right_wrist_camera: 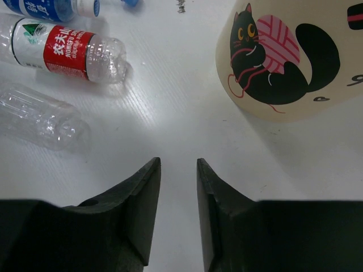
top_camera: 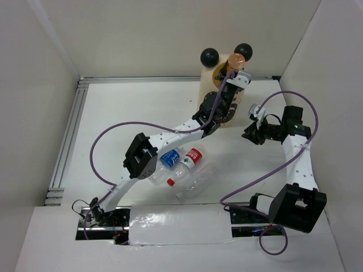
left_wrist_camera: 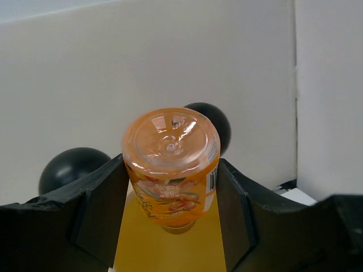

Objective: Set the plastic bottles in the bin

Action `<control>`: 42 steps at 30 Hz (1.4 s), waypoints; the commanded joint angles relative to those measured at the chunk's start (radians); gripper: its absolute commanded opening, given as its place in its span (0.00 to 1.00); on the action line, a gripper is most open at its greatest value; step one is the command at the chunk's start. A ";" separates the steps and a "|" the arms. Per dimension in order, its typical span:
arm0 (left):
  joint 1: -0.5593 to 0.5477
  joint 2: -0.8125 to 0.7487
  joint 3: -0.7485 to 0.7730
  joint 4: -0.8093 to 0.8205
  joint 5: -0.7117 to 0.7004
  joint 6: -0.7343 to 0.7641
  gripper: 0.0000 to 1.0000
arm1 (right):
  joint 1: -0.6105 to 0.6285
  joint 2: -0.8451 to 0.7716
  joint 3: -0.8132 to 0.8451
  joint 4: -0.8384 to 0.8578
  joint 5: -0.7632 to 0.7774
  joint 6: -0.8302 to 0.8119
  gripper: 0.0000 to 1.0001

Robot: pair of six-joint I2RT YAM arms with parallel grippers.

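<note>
Left gripper (left_wrist_camera: 171, 173) clamped on the orange bottle (left_wrist_camera: 170, 141).
It hangs between the fingers above the yellow-lined bin (left_wrist_camera: 170, 252); right gripper (right_wrist_camera: 178, 170) slightly parted, empty.

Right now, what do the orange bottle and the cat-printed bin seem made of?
Orange bottle: translucent glossy plastic; light shines through its moulded base. Bin: smooth, matte cream wall with printed cat, likely plastic or coated card; cannot tell which.

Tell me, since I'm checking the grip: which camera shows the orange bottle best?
Left wrist: the orange bottle fills the centre, clamped in the left gripper over the bin. The top view shows only its base, small, at the bin's rim. The right wrist misses it.
</note>
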 commanded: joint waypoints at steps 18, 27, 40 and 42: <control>-0.005 -0.137 -0.001 -0.037 0.028 -0.108 0.88 | 0.007 -0.033 -0.017 -0.096 -0.100 -0.259 0.84; -0.083 -0.524 -0.301 -0.019 -0.106 -0.122 1.00 | 0.221 0.003 -0.062 -0.221 -0.116 -0.586 0.87; -0.011 -1.487 -1.262 -1.201 -0.193 -1.088 1.00 | 0.893 0.067 -0.159 -0.083 0.048 -0.424 0.82; -0.011 -1.546 -1.295 -1.246 -0.173 -1.140 1.00 | 0.908 0.090 -0.171 -0.054 0.060 -0.395 0.80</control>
